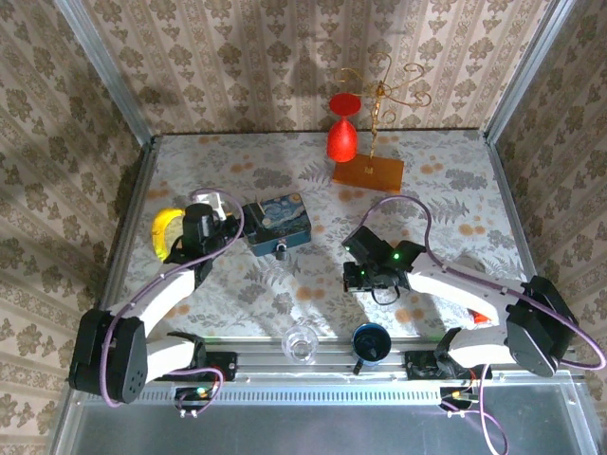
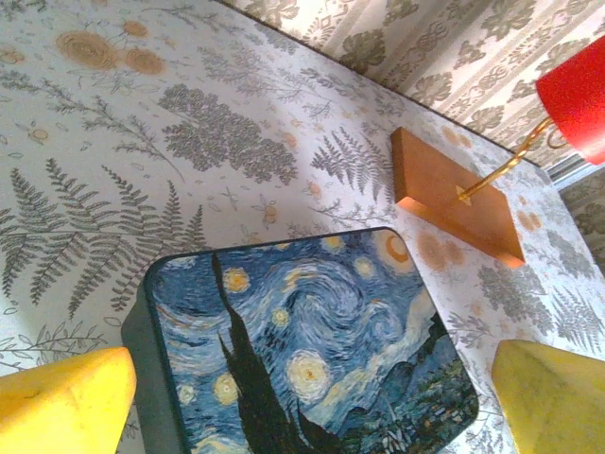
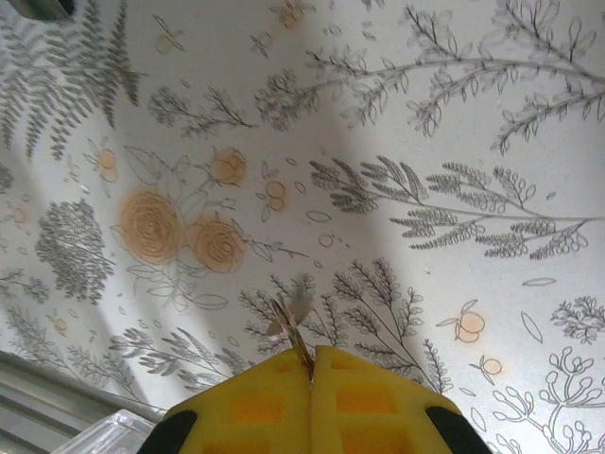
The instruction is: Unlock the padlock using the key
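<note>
The blue swirl-painted tin (image 1: 280, 223) lies left of the table's middle. The tiny dark padlock (image 1: 283, 249) with a silvery part hangs at the tin's near side. My left gripper (image 1: 235, 226) is open at the tin's left end. In the left wrist view its yellow fingers (image 2: 66, 407) stand wide apart either side of the tin (image 2: 312, 340), whose lid shows between them. My right gripper (image 1: 363, 272) hovers over the table to the right of the tin. It is shut on a small silvery key (image 3: 293, 326), which sticks out from between the yellow pads (image 3: 274, 402).
A wooden base (image 1: 368, 172) with a gold wire stand and a red goblet (image 1: 342, 137) sits at the back. A yellow curved object (image 1: 164, 230) lies left of my left gripper. A clear glass (image 1: 302, 343) and a blue cup (image 1: 370, 341) stand at the near edge.
</note>
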